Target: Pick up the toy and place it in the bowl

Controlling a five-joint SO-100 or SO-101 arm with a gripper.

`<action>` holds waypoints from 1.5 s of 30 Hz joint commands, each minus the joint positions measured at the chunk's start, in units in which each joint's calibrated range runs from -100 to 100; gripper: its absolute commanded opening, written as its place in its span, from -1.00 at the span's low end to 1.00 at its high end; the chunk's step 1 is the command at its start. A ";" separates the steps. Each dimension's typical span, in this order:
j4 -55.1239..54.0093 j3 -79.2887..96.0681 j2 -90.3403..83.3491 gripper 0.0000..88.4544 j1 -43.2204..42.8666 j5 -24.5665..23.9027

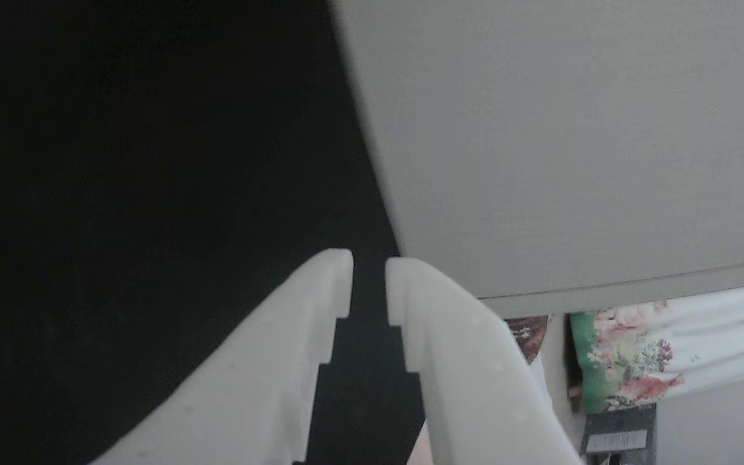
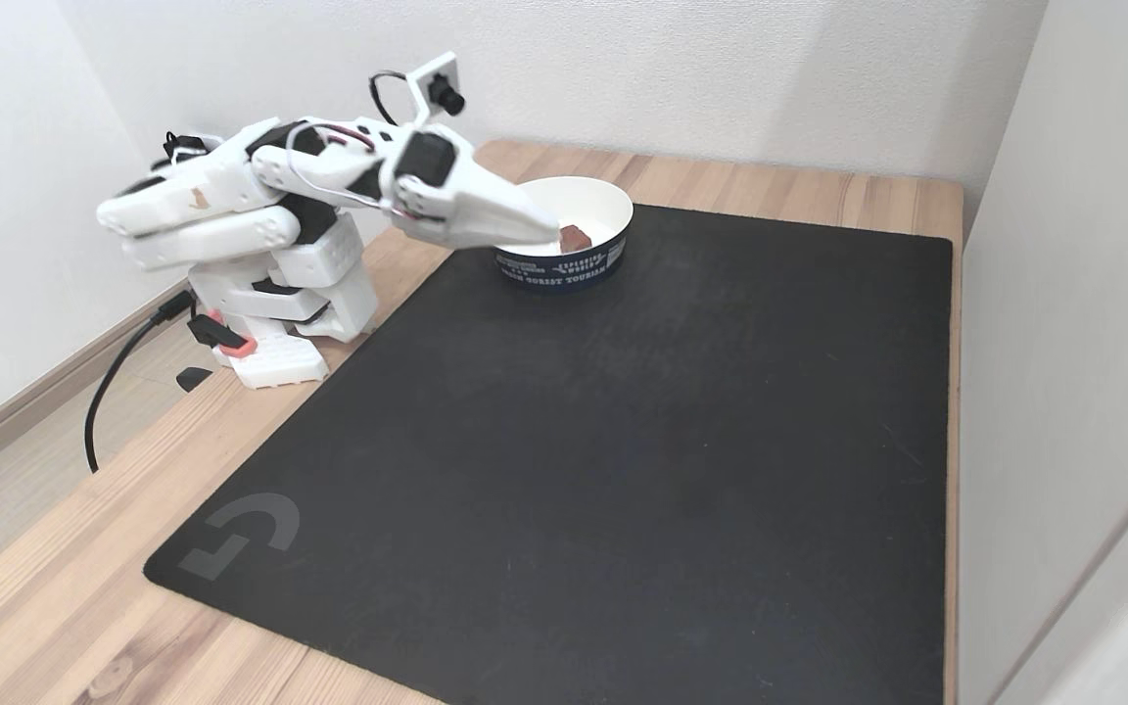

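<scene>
Though small, toy (image 2: 575, 237): judged light, rigid, rough-faced; best pinched across flat sides. Lay inside far bowl (image 2: 613, 203). Gripper (image 1: 369, 281): jaws slightly parted, holding nothing.

Fixed view: looking down from high across the table at the gripper (image 2: 552, 235) from well away | Other view: sitting close behind the gripper (image 1: 369, 284), looking out past its fingertips | Shared: gripper and black mat (image 2: 623, 441).
</scene>
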 commanded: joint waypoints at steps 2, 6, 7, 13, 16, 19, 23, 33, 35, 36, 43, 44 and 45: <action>2.84 1.16 -0.75 -0.95 3.97 4.23; 7.08 1.16 -0.75 -0.95 7.23 5.06; 9.62 1.16 -0.75 -0.95 7.57 5.06; 17.32 1.16 -0.83 -0.95 7.57 5.27; 20.62 1.16 -0.83 -0.95 7.15 10.02; 23.00 1.16 -0.83 -0.95 7.07 11.12; 23.00 1.16 -0.92 -0.95 6.98 11.12; 22.83 1.16 -0.75 -0.94 7.07 10.86; 22.83 1.16 -0.75 -0.94 7.07 10.86; 22.83 1.16 -0.75 -0.94 7.07 10.86; 22.83 1.16 -0.75 -0.94 7.07 10.86; 22.83 1.16 -0.75 -0.94 7.07 10.86; 22.83 1.16 -0.75 -0.94 7.07 10.86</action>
